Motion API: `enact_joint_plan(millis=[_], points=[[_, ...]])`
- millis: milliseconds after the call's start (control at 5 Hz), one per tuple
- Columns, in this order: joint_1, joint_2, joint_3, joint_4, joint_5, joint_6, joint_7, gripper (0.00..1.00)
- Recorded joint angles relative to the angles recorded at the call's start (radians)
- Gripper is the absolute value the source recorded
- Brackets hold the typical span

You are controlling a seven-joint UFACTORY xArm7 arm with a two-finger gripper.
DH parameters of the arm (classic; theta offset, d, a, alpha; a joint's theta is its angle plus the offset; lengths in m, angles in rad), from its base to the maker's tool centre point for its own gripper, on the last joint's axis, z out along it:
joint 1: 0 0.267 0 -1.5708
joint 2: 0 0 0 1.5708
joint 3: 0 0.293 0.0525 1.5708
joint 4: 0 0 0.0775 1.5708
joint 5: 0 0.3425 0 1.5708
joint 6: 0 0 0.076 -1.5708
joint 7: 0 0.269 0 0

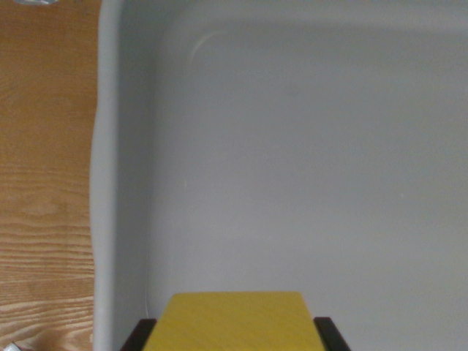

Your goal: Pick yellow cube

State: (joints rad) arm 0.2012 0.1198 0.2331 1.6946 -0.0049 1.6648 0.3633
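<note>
One yellow cube [235, 320] with a flat matte top sits at the bottom edge of my wrist view, pinched between the two dark fingers [139, 335] of my end effector [235, 333], one pressed against each side. Beneath it spreads a pale grey plastic bin [110, 183]; the wood-grain desk [44, 183] shows at the wrist view's left.

One yellow cube [235, 322] at the near edge of one grey bin [110, 183], two dark gripper fingers [139, 335] flanking the cube above the bin, one wooden table [44, 183] left of the bin
</note>
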Motion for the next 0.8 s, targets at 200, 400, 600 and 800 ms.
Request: enact_joint_plan(millis=[200,400,600,800], points=[[-0.0005,-0.006,0.001,0.019,0.0019,0.025,-0.001,1.00],[-0.0005,-0.006,0.001,0.019,0.0019,0.025,-0.001,1.00],[-0.0009,-0.012,0.001,0.034,0.0034,0.045,-0.002,1.00],[-0.0009,-0.012,0.001,0.034,0.0034,0.045,-0.002,1.00]])
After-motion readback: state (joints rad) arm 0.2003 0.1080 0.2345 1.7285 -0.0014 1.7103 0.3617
